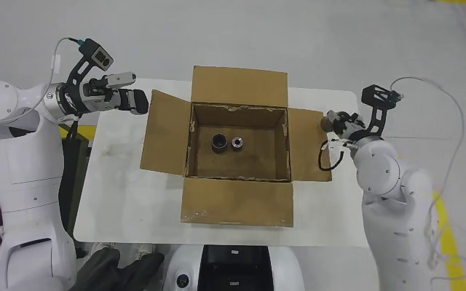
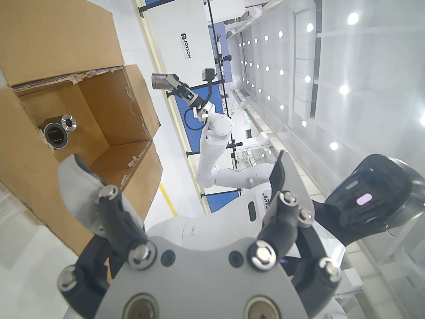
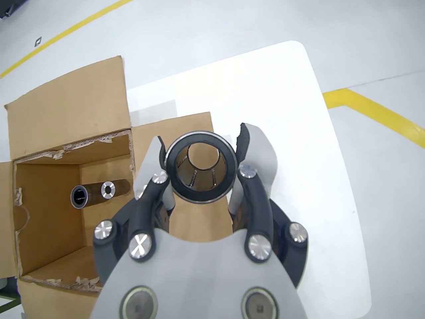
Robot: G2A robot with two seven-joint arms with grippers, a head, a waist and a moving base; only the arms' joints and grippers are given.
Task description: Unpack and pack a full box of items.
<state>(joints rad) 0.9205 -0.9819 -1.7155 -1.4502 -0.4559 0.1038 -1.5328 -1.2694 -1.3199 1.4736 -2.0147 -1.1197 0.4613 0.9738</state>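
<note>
A pale grey floor with yellow lines surrounds the white table (image 1: 116,196), and on that table we see an open cardboard box (image 1: 240,86) with all four flaps folded outward and lying flat or nearly flat. The torn paper edges along its rim are ragged.

On the box floor, toward the far-left part of it, we find two short cylinders standing on end. One is a dark-ended cylinder (image 1: 219,142) with an open bore. The other, just beside it on the right, is a silver-ended cylinder (image 1: 237,142) with a small hole in its bright face. We cannot tell whether the two touch.

The right gripper (image 3: 202,141) hangs above the box's right flap, outside the box opening. Its fingers are clamped on a hollow metal cylinder (image 3: 172,175), one finger on each side of the barrel. The black-ringed open end of this cylinder faces the wrist camera, and we can look down its bore to the cardboard beneath. From the left wrist view we see the same piece held out sideways from the far arm, well above the box.

The left gripper (image 1: 143,102) sits over the far-left part of the table, just outside the left flap. Its fingers are spread wide, with nothing between them.
</note>
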